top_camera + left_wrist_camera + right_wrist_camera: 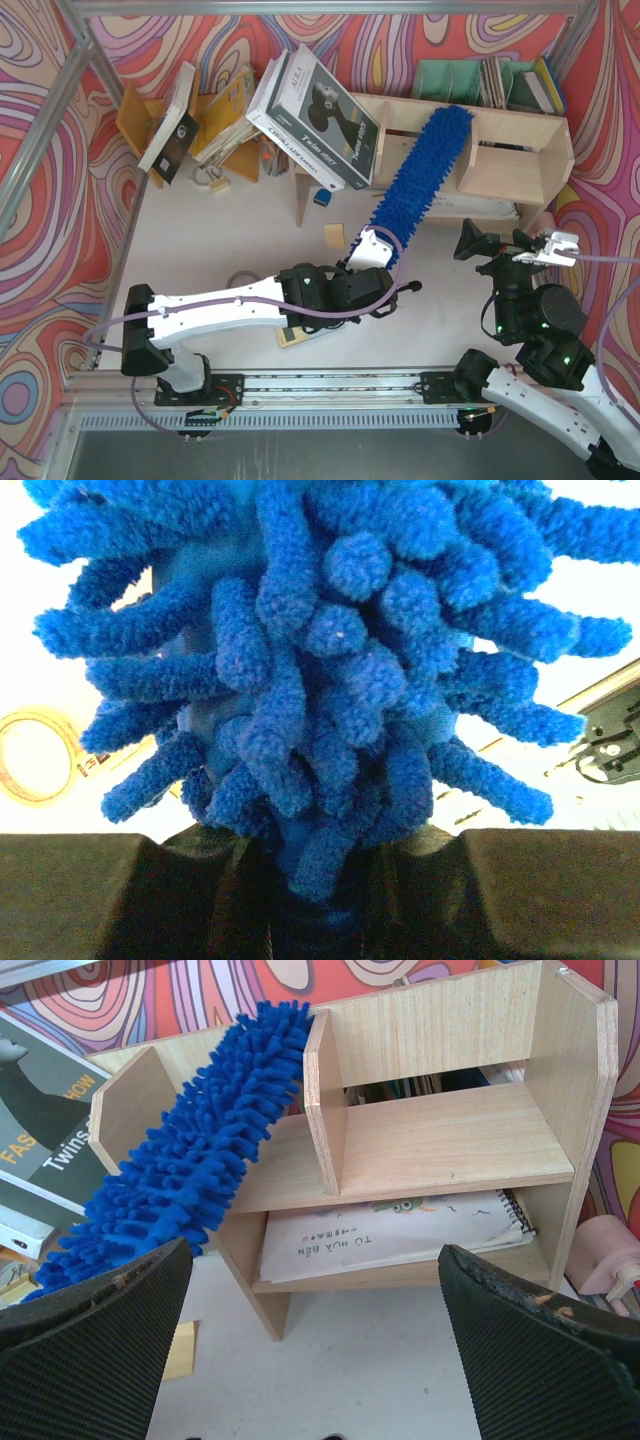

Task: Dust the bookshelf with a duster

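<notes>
The left gripper [370, 248], clamped on the duster [425, 165], should drag it lightly along the bookshelf's [510, 165] upper tier; the right gripper [515, 250] hangs open.

Colours: duster [422, 175] is saturated bright blue all over, its shaggy strands the same shade; bookshelf [510, 165] is pale plywood with light visible grain, and the booklet [390, 1235] on its lower tier is white with small coloured cover art. The backdrop [60, 150] is a loud swirl print in red, pink, purple, orange and pale blue, and the table [250, 240] is plain off-white. The big book [315, 115] is black and grey with white lettering, file holders [450, 80] green, small rack [135, 115] orange-brown, left arm [230, 305] white with black joints, cable [605, 259] purple.
</notes>
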